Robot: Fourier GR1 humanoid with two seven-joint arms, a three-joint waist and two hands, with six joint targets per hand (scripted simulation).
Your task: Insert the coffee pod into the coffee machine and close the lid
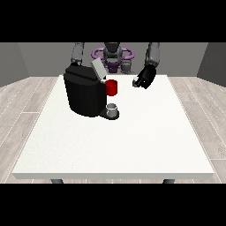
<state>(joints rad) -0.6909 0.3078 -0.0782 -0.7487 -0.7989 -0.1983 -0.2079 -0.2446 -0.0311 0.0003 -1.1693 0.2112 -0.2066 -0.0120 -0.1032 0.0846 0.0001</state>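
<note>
A large white table point(132, 145) fills the middle of the front view, grey plank floor around it. At about ten o'clock on the tabletop stands the black coffee machine point(84, 95), its grey lid point(98, 69) tilted up and open. A red pod holder juts from the machine's front, and a small grey cup point(112, 108) stands on the drip base below it. The hand at the view's right point(145, 77) hovers at about one o'clock, fingers curled around a small pale thing, apparently the coffee pod point(135, 81), well apart from the machine. The other hand is hidden behind the machine. No writing or brand can be read.
</note>
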